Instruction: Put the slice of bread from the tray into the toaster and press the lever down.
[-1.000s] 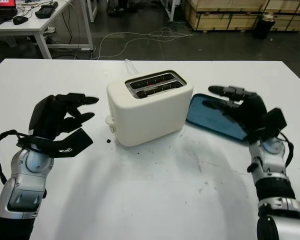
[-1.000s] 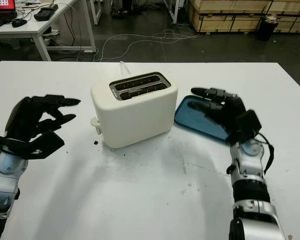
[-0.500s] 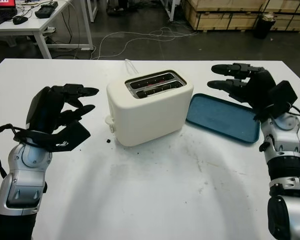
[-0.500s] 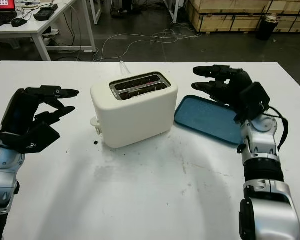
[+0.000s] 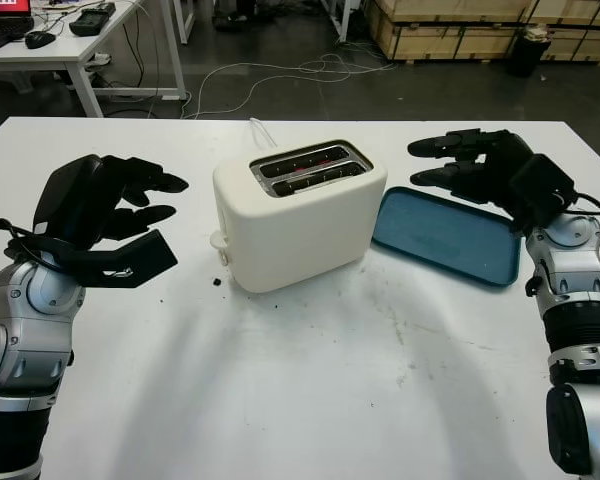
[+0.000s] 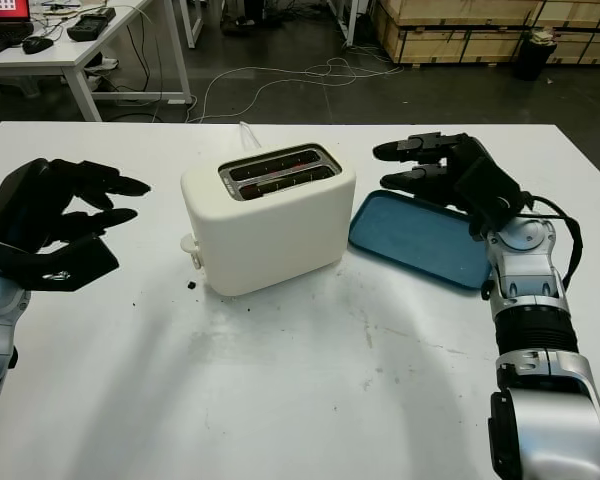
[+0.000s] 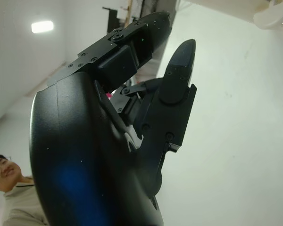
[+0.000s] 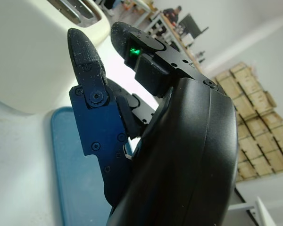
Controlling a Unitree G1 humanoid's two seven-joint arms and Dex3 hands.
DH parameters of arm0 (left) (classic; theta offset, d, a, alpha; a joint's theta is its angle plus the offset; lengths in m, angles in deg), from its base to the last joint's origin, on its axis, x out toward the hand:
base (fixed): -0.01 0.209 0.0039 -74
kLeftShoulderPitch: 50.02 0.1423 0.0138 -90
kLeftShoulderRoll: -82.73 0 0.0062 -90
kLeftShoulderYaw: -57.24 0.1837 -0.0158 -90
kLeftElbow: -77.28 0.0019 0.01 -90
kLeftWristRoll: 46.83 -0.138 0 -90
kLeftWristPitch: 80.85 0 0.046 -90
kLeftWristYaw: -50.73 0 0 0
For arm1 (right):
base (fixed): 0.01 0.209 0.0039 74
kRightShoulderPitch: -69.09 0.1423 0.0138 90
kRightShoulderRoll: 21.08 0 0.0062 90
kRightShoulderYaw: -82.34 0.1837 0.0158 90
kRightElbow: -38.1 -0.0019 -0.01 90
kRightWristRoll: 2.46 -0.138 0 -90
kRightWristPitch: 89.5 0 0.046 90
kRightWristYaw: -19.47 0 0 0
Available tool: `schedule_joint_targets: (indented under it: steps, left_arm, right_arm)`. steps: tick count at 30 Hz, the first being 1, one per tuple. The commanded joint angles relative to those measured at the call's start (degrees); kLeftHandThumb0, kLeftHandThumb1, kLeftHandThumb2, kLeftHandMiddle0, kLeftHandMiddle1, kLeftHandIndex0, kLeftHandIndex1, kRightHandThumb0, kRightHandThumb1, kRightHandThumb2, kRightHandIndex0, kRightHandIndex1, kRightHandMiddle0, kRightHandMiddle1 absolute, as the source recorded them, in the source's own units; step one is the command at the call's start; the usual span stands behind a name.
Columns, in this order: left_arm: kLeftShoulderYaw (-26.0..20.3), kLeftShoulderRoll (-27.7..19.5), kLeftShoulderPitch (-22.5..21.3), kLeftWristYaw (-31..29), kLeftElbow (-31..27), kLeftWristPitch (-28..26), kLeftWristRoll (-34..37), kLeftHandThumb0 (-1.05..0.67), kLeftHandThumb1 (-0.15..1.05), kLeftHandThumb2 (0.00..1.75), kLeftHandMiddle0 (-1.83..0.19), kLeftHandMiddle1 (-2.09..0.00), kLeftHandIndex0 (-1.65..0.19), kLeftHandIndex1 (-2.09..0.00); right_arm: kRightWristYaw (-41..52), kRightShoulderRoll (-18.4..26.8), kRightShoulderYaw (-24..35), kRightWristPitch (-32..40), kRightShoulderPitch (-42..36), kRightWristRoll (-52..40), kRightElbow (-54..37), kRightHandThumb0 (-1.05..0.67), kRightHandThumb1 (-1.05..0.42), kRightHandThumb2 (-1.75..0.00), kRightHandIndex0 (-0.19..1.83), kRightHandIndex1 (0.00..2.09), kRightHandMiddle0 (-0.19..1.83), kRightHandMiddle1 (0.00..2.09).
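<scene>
Open table [image 5: 310,380] around the toaster [image 5: 298,212], tray [image 5: 445,235] just beside it.

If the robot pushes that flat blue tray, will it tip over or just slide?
Probably slide: the flat blue plastic tray sits low on the smooth white table. It looks thin and holds nothing, so likely light. The right hand hovers open above it.

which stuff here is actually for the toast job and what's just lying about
For the job:
toaster, mid-table
lever on its left end
blue tray, right of the toaster, no bread on it
left hand, open, left of the toaster
right hand, open, above the tray

Lying about:
dark crumbs by the toaster
cables on the floor
desk at the back
wooden crates
</scene>
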State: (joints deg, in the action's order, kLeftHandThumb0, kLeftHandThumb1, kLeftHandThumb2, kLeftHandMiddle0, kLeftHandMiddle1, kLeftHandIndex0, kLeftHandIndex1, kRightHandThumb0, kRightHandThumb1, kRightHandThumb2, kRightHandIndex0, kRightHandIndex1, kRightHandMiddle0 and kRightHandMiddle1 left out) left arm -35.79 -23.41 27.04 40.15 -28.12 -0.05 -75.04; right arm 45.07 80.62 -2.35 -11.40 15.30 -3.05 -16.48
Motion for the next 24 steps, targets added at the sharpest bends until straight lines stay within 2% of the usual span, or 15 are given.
schedule_joint_targets:
  steps: [1, 17, 24]
  left_arm:
    - [0.3, -0.7, -1.3, -0.6, -0.3, -0.8, -1.0, -0.45, 0.81, 0.0, -0.82, -0.94, -1.13, -0.08]
    - [-0.7, -0.6, -1.9, 0.0, 0.0, -1.2, -0.6, -0.45, 0.82, 0.01, -0.85, -0.92, -1.13, -0.07]
    - [-0.5, -2.3, -3.4, -1.3, -0.2, -1.2, -1.2, -0.43, 0.8, 0.0, -0.86, -0.91, -1.15, -0.08]
  right_arm:
    - [-1.3, 0.6, -0.2, 0.9, 0.2, 0.9, -1.5, -0.63, -0.86, -0.01, 1.1, 0.08, 0.98, 0.01]
    - [-3.5, 0.5, 0.1, 1.8, -0.3, 1.8, -4.3, -0.61, -0.85, 0.0, 1.02, 0.07, 0.98, 0.0]
    - [-4.0, 1.1, 0.1, 1.6, -0.4, 2.4, -4.8, -0.61, -0.86, 0.0, 1.02, 0.08, 0.98, 0.01]
